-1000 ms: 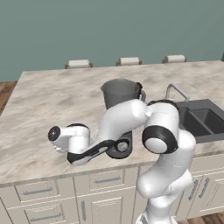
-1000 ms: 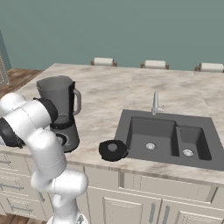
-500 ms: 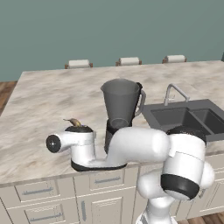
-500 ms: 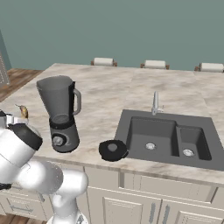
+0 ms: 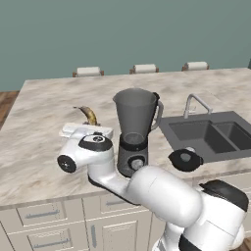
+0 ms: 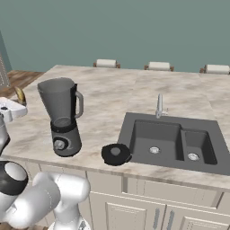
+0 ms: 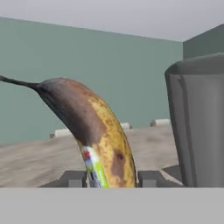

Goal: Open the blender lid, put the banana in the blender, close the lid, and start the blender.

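Between the claw (image 7: 110, 178) tips: banana (image 7: 89, 131) pinched, standing up | right of the claw: blender (image 5: 135, 130), jar open on top | beyond blender, near sink (image 5: 215, 135): blender lid (image 5: 185, 159) on counter (image 5: 44, 132) | step: carrying banana, probably | next: raise it over the jar mouth, then release.

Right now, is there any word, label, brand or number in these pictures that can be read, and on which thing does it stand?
Sticker on the banana: a small label with red, blue and green patches, too blurred to read any word.
Blender, its front knob and jar: no readable text or marks.
Blender lid on the counter beside the sink: no text.
Nothing else carries lettering.
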